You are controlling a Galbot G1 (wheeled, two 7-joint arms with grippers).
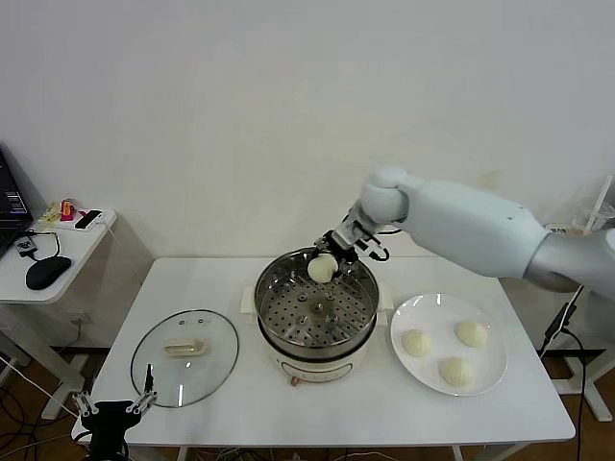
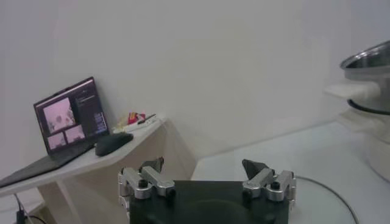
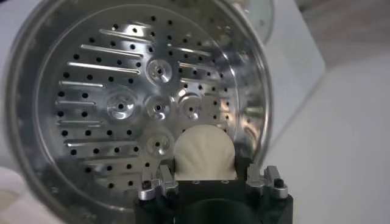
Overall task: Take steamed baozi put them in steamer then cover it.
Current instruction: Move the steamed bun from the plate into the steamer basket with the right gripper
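Note:
My right gripper (image 1: 327,261) is shut on a cream-white baozi (image 1: 322,268) and holds it above the far rim of the steel steamer (image 1: 281,331). In the right wrist view the baozi (image 3: 205,152) sits between the jaws over the steamer's perforated bottom (image 3: 122,103), which holds nothing else. Three more baozi (image 1: 416,343) (image 1: 471,333) (image 1: 455,370) lie on the white plate (image 1: 428,311) to the right. The glass cover (image 1: 159,363) with its beige handle lies flat on the table left of the steamer. My left gripper (image 1: 113,403) is open and empty at the table's front left edge.
The steamer stands on a cream-white pot base (image 1: 306,369) in the table's middle. A low side table (image 1: 82,240) at the left carries a laptop (image 2: 61,128), a mouse (image 1: 46,272) and small items. The white wall is close behind.

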